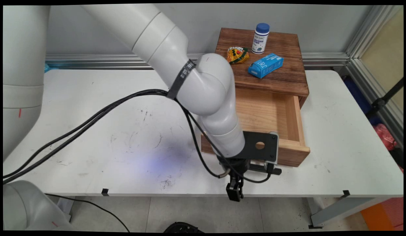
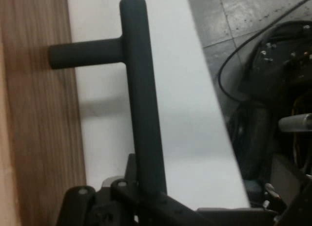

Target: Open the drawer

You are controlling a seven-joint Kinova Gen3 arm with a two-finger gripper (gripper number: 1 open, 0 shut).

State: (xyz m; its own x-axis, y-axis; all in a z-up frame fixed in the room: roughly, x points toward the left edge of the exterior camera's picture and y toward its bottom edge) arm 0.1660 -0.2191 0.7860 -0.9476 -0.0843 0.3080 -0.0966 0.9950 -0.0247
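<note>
A wooden drawer box [image 1: 271, 59] stands at the back right of the white table [image 1: 124, 98], and its drawer [image 1: 268, 114] is pulled out towards the near edge. My gripper [image 1: 235, 192] hangs at the drawer's front, shut on one end of the black bar handle [image 2: 139, 89]. In the hand view the bar runs up from the gripper's linkage, and a short post joins it to the wooden drawer front [image 2: 39, 138]. The drawer's inside shows bare wood where the arm does not hide it.
On top of the box stand a white bottle with a blue cap [image 1: 261, 38], a blue carton [image 1: 265, 65] and a yellow snack bag [image 1: 237, 54]. The table's near edge lies just under the gripper. Black cables [image 1: 91, 121] trail across the table's left half.
</note>
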